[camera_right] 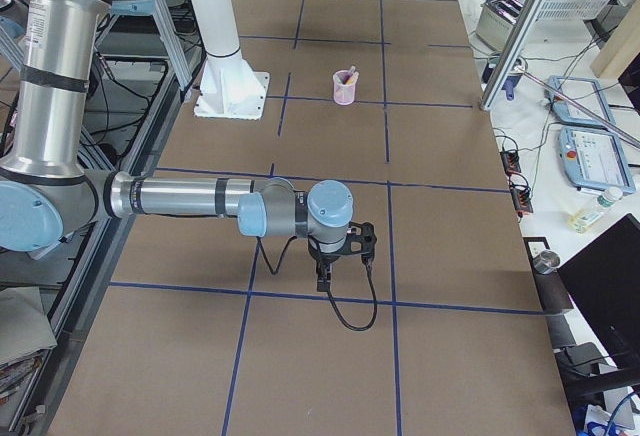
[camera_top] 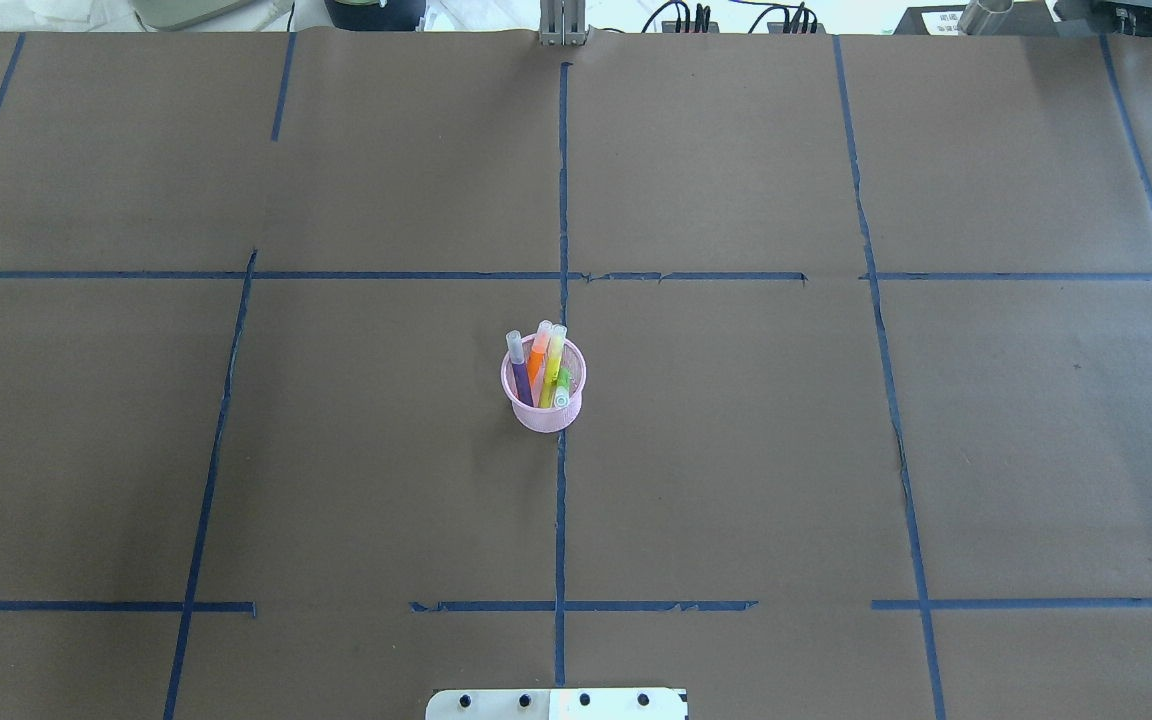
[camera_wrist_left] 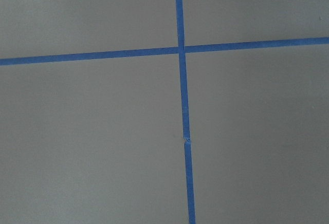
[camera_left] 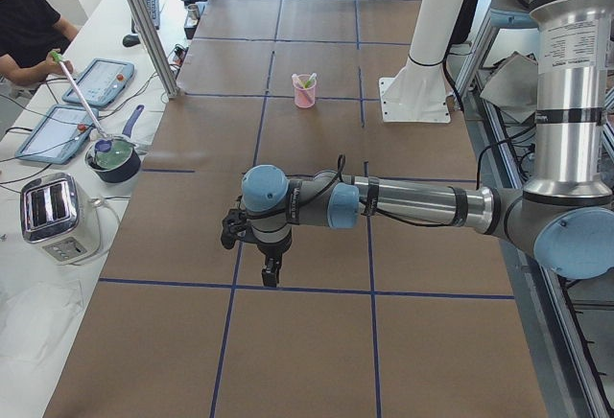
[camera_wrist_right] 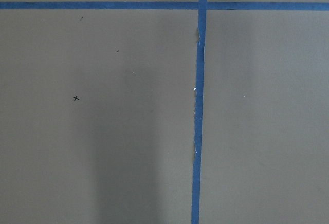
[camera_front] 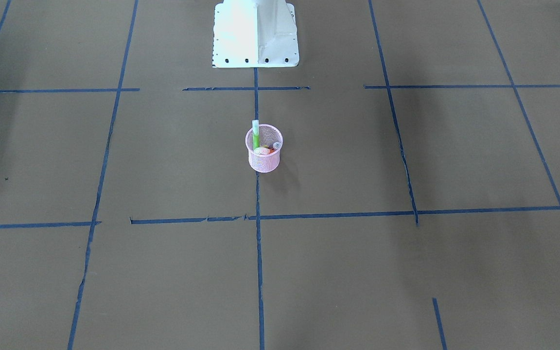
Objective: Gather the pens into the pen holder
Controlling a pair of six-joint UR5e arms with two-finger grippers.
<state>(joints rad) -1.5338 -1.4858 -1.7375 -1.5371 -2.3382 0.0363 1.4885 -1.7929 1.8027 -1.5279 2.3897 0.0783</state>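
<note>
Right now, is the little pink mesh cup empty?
Not empty: slim coloured pens stick up out of the small round pink wire-mesh cup.

pens (camera_top: 539,360) in pen holder (camera_top: 543,419) | pen holder at table (camera_top: 836,450) centre, seemingly upright

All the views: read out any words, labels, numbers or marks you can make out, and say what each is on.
"x": small pen mark on the table paper.
Left arm's label: print too small to read.
Right arm's label: too small to read.
White card beyond the table's far edge: blurred, unreadable.
</note>
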